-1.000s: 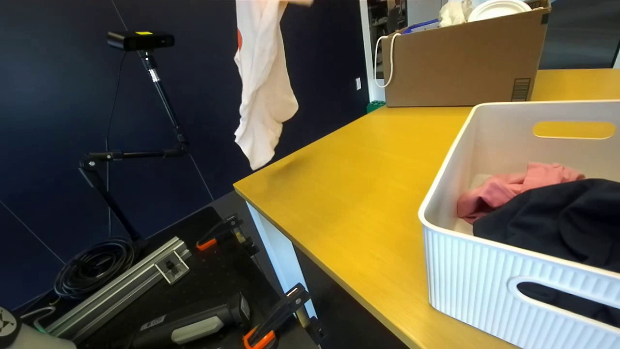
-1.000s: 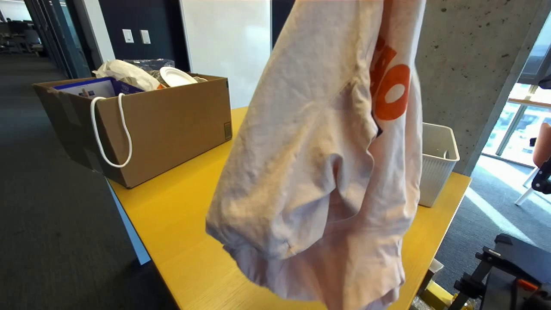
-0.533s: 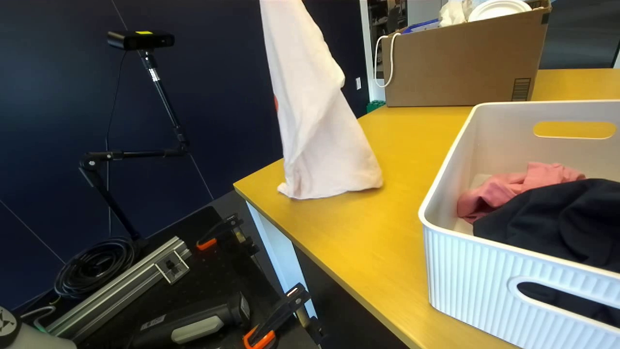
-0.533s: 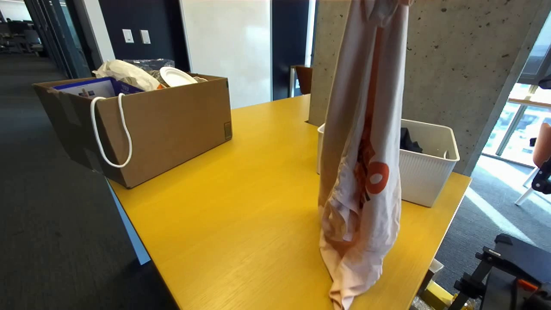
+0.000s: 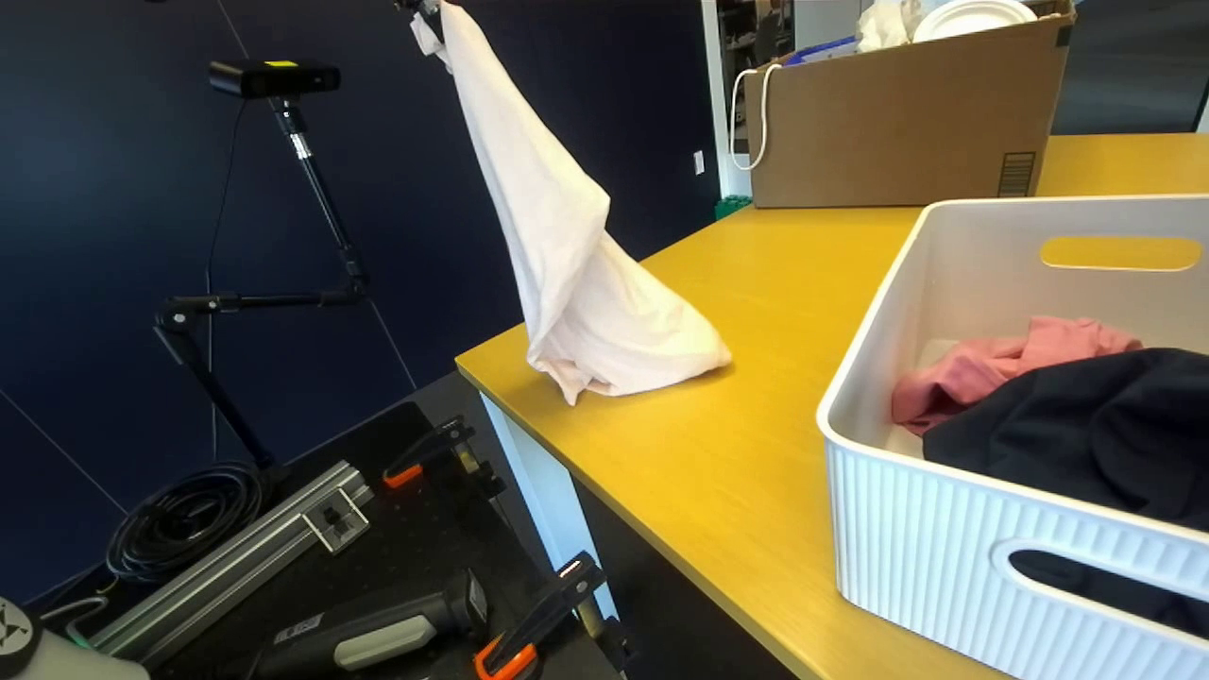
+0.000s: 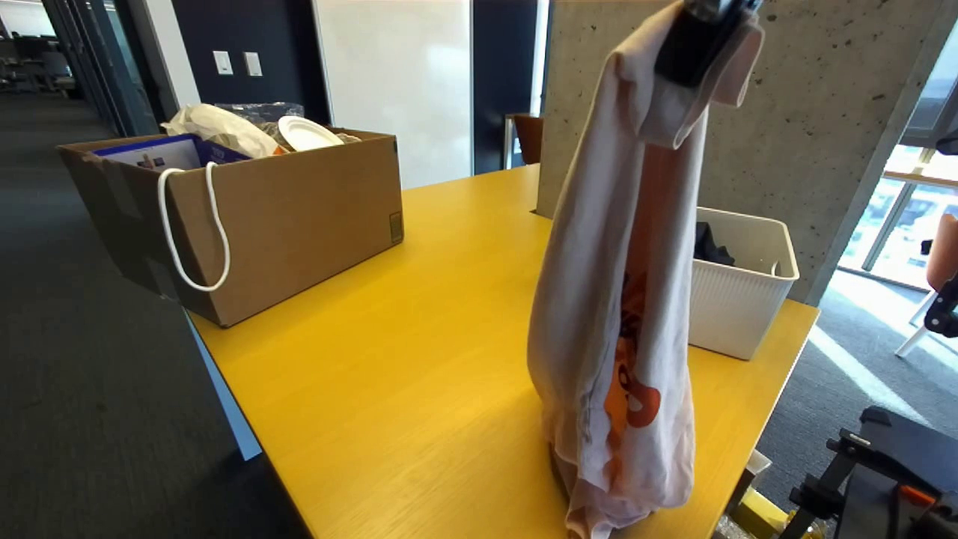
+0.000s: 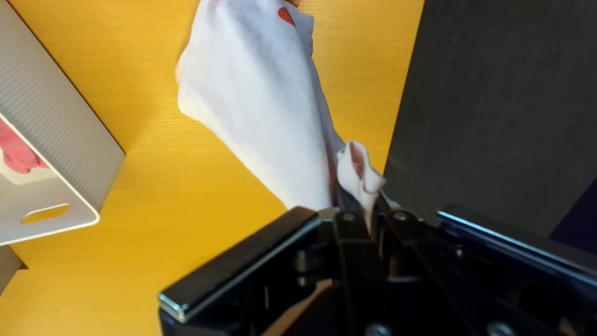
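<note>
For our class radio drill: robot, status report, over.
Gripper closed on white garment. Lower end touching yellow table. White bin nearby, apart from garment.

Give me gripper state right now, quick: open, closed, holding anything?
Gripper: closed, holding the pale cloth with the orange-red print by a bunched fold.

Soft, matt, creased cloth (image 7: 261, 98) is pinched in the claw (image 7: 371, 211), by which glossy, metallic-looking edges are shown. Below the claw, the worktop (image 5: 689, 425) is surfaced in smooth, faintly grained wood. Well apart from the claw, the bin (image 5: 935, 529) is formed of plastic, smooth inside and ribbed outside, the box (image 6: 299, 224) of matt cardboard, and the pillar (image 6: 823, 112) of rough, pitted concrete.
</note>
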Available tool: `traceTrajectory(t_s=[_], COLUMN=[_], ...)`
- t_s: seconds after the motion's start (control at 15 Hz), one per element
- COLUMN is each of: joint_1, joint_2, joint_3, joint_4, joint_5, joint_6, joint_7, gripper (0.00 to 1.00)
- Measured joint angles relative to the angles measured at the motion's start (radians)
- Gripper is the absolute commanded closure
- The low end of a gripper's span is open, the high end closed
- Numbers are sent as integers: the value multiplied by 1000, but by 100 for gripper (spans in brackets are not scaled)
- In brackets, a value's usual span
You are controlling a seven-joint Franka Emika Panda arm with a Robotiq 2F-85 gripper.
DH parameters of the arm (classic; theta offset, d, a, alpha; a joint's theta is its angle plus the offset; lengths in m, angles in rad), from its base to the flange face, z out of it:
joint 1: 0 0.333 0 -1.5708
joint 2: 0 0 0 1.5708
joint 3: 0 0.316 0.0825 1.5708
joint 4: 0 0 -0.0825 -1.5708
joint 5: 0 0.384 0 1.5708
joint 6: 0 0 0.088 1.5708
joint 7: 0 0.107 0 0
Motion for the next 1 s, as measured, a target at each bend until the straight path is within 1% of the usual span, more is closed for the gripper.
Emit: traceTrajectory(t_s=[0.2,0.4,0.53,0.67,0.87,1.0], joint_1=[25,40,36,16,-34,-75], joint_2=[-8,-24,-30,-24,3,46], joint_3=[-4,-47,-102,-169,-257,-306], joint_4=[20,40,51,50,36,25], joint_5=[46,145,198,238,266,272], joint_6=[2,2,1,-12,-48,-54], joint_7=[-91,-232,-306,-360,-420,-454], gripper=[98,98,98,98,98,98])
